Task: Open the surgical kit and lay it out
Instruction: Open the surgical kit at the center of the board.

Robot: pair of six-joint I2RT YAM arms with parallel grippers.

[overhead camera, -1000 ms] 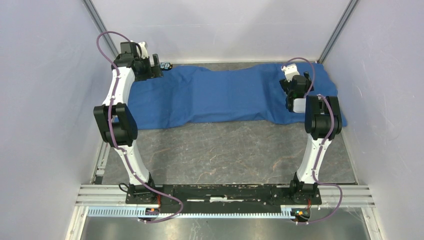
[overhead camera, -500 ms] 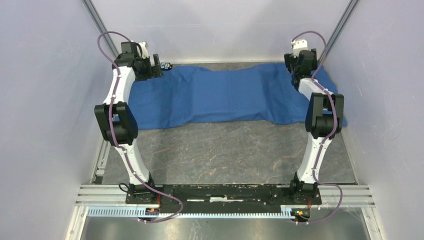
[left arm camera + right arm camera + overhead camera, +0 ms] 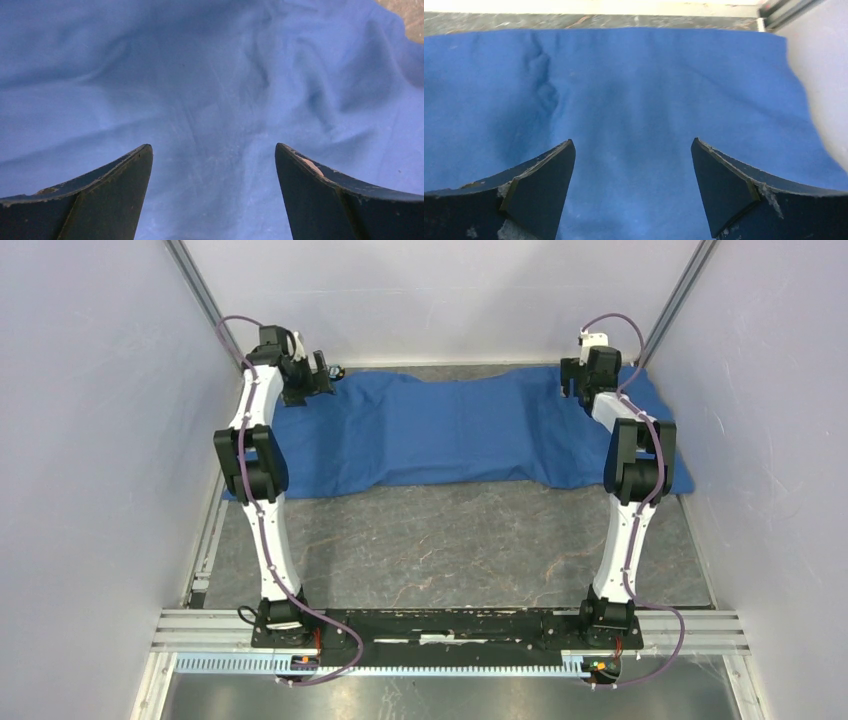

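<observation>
The large blue cloth wrap [image 3: 450,435] is seen spread in a long, rumpled band across the far part of the grey marbled table [image 3: 450,540], running from about 10 o'clock to about 2 o'clock in the overhead view. Its far edge is laid close to the back wall, and its near edge is drawn in an uneven line across the middle of the table.

The left gripper [image 3: 322,372] is held over the cloth's far left corner, at about 11 o'clock. In the left wrist view its two dark fingers [image 3: 110,190] are spread wide, and only wrinkled blue fabric is seen in the gap between them. A small patch of bare table is shown at 1 o'clock in that view. Whether the fingertips are touching the fabric cannot be told.

The right gripper [image 3: 573,385] is held over the cloth's far right end, at about 1 o'clock. Its fingers [image 3: 729,185] are likewise spread wide, with nothing but cloth framed between them. In the right wrist view a puckered crease is seen at 10 o'clock, a strip of table is shown beyond the cloth's edge at 12 o'clock, and the pale side wall is seen at 3 o'clock. Contact with the cloth cannot be judged here either.
</observation>
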